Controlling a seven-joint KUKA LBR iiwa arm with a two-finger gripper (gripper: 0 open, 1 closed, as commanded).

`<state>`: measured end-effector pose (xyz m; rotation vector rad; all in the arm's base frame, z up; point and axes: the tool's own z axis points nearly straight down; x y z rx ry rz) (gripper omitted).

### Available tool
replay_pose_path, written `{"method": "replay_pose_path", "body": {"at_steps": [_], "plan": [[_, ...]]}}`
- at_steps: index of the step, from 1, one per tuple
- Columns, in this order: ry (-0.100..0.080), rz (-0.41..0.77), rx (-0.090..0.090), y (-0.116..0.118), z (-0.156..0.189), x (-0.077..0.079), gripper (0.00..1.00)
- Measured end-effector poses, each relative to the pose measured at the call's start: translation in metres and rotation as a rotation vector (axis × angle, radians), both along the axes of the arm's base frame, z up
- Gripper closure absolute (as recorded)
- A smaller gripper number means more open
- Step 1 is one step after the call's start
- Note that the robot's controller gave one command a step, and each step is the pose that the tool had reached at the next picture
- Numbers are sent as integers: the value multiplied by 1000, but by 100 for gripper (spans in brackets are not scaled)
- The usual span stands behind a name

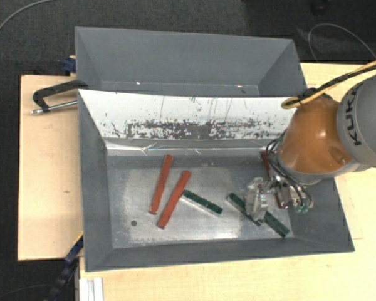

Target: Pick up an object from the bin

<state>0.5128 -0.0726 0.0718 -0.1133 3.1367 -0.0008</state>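
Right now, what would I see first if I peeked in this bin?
First, the arm's orange cover on the right, with the gripper low over a dark green stick at the bin's right end. Then a red-brown stick and a second red-brown stick side by side, left of the middle.

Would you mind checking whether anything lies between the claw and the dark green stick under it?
Nothing visible does: the claw is right over that green stick, and the red sticks lie well apart, except one right beside the claw.

"KU" lettering on grey arm [362, 125]
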Motion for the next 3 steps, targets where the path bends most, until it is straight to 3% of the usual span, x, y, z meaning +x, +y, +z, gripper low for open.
{"method": "replay_pose_path", "body": {"at_steps": [1,2,3], "plan": [[1,0,0,0,-1,0,0],[5,-249,3,20,-1,-20,0],[3,-248,2,19,-1,-20,100]]}}
